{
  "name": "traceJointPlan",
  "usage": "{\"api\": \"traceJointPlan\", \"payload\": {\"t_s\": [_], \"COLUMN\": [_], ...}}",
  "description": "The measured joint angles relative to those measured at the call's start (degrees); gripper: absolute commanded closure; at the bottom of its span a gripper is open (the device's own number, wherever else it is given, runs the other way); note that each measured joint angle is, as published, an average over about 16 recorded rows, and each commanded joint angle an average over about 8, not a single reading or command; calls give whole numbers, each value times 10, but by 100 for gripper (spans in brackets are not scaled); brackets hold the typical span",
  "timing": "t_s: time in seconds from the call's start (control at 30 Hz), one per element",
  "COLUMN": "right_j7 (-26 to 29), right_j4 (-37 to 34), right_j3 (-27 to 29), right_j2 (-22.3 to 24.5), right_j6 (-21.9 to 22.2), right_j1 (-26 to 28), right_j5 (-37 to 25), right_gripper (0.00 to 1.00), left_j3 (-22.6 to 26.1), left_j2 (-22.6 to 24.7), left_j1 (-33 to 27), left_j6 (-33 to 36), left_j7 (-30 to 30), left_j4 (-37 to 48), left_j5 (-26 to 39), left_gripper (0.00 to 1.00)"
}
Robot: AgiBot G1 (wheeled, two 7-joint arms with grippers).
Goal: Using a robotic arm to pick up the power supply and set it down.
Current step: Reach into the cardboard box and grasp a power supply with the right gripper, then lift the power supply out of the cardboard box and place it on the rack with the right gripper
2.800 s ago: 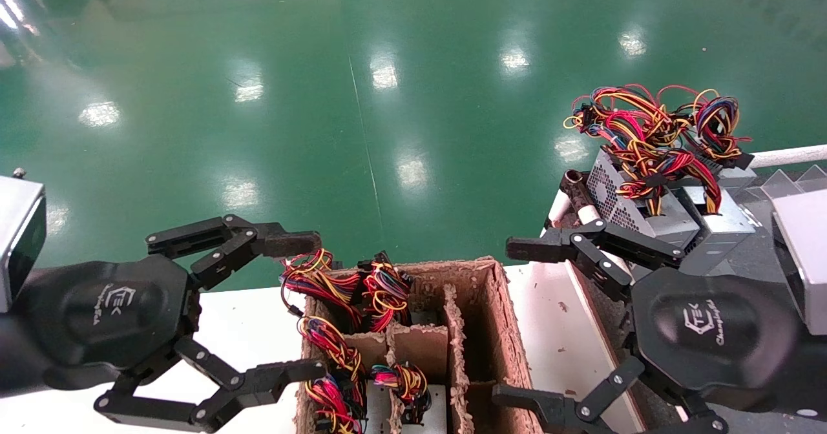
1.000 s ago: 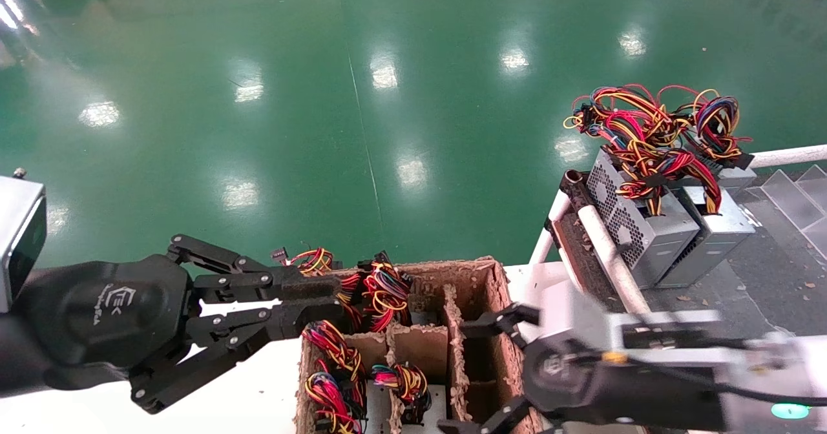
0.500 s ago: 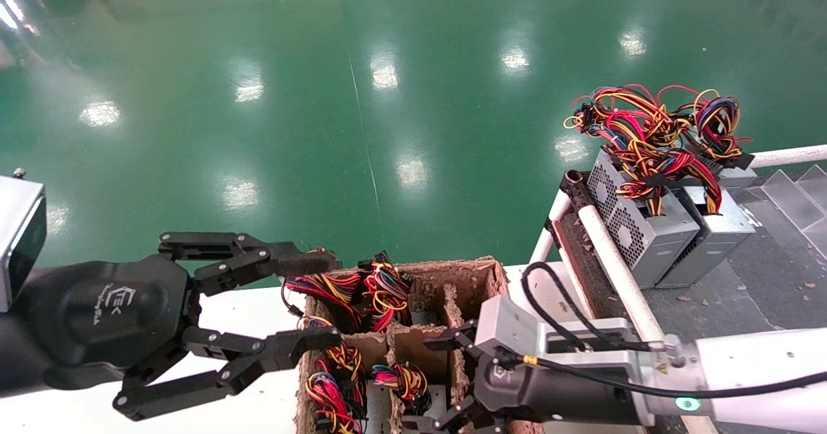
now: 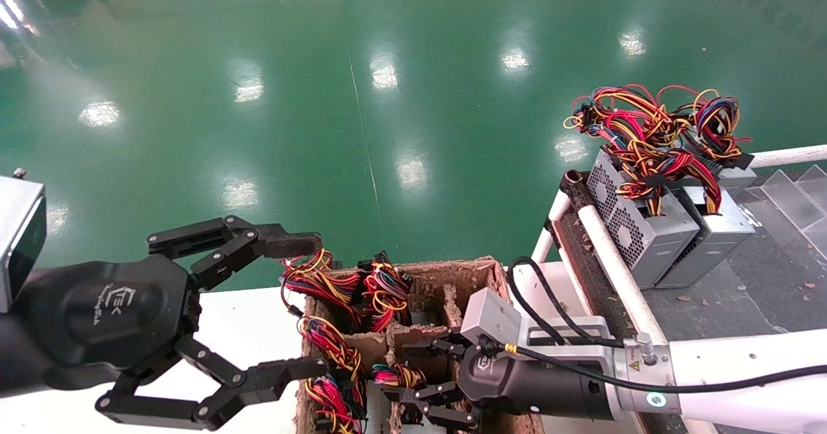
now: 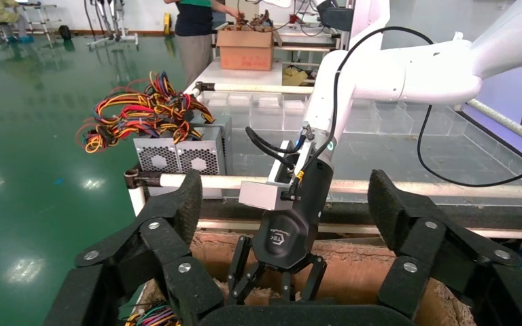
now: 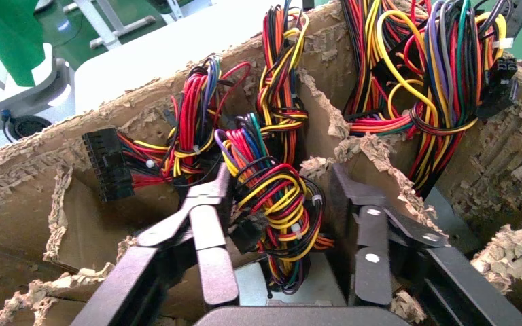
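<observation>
Glossy green floor point(image 4: 362, 98) fills the far view; the white desk point(image 4: 252, 330) sits at the near edge, carrying the brown cardboard divider box point(image 4: 481, 279) with ragged partitions. To the right, a dark conveyor surface with white tube rails point(image 4: 610, 253) holds at least three silver-grey perforated metal power supplies with tangled red-yellow-blue wires point(image 4: 636, 224) near its left rail, so by the look of it some units are already set down.

The white tubular right arm with black wrist point(image 4: 730, 382) reaches across into the box. The right tool point(image 6: 282, 224) is open, its two fingers dropped into a middle compartment on either side of a bundled red, yellow, green and black wire loom point(image 6: 275, 204), not yet closed on it. Under the bundle a bit of the silver-grey metal box of the target power supply point(image 6: 312, 278) shows, still seated in its compartment.

The black linkage-finger left tool point(image 4: 303, 305) hovers wide open and empty at the box's left side over the desk, idle.

Progress estimate: approach done; closing, lifting out and placing on the conveyor are left. More wired units remain in neighbouring compartments.
</observation>
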Motion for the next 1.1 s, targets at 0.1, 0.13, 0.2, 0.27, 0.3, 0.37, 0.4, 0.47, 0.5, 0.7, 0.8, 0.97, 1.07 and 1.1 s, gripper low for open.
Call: {"api": "traceJointPlan", "payload": {"t_s": [0.1,0.13,0.2,0.27,0.3,0.37,0.4,0.47,0.5,0.7,0.8,0.97,1.07,1.1], "right_j7": [-2,-3,-5,-7,-8,-10,-11,-13,-14,-20,-20,-21,-21,-22], "right_j4": [-7,-9,-12,-14,-15,-17,-17,-16,-15,2,18,49,65,69], "right_j3": [-1,-1,-1,0,0,1,2,5,6,25,42,83,116,127], "right_j2": [-4,-5,-6,-7,-7,-7,-6,-5,-3,19,38,79,109,118], "right_j6": [0,0,-1,-2,-2,-3,-4,-5,-6,-12,-14,-18,-20,-21], "right_j1": [0,0,0,0,-1,-1,-2,-2,-3,-2,-1,2,6,8], "right_j5": [1,1,2,4,5,7,9,13,16,40,59,109,148,161], "right_gripper": [100,100,100,100,100,100,100,100,100,100,100,100,100,100], "left_j3": [0,0,0,0,0,0,0,0,0,0,0,0,0,0], "left_j2": [0,0,0,0,0,0,0,0,0,0,0,0,0,0], "left_j1": [0,0,0,0,0,0,0,0,0,0,0,0,0,0], "left_j6": [0,0,0,0,0,0,0,0,0,0,0,0,0,0], "left_j7": [0,0,0,0,0,0,0,0,0,0,0,0,0,0], "left_j4": [0,0,0,0,0,0,0,0,0,0,0,0,0,0], "left_j5": [0,0,0,0,0,0,0,0,0,0,0,0,0,0], "left_gripper": [0,0,0,0,0,0,0,0,0,0,0,0,0,0]}}
